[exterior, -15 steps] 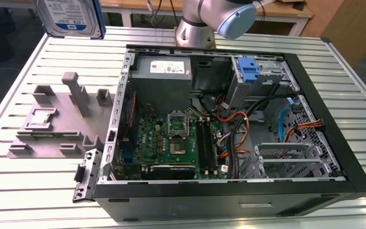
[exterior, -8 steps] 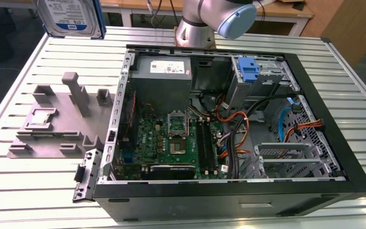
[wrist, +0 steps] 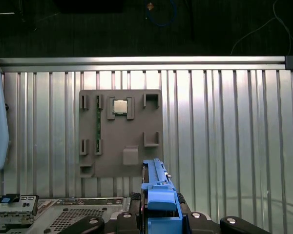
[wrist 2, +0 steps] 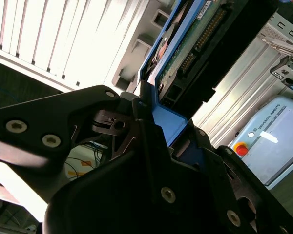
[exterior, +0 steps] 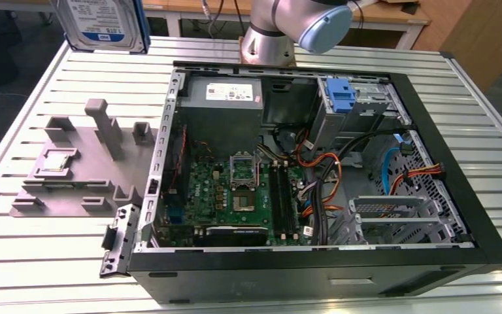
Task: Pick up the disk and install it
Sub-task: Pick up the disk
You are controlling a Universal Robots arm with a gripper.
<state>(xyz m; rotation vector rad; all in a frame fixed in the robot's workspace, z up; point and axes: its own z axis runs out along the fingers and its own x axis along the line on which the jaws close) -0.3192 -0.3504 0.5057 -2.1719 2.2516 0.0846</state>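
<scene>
Looking at the exterior view, you saw the disk (exterior: 102, 23) held in the air at the upper left of the frame. It was clear of the slatted metal table (exterior: 50, 78), with its white-and-blue label facing the camera. The open computer case (exterior: 321, 275) filled the centre and right of that frame. A blue bracket (exterior: 342, 98) sat near the case's upper right, and the arm's base (exterior: 268, 39) stood just behind the case. A grey fixture plate (exterior: 76, 176) lay on the table at the left, beside the case. In the second wrist view the gripper (wrist 2: 168, 127) had its jaws closed on the disk's blue carrier, and the disk's circuit-board side showed. In the first wrist view a small chip (wrist: 119, 106) sat in the fixture plate.
</scene>
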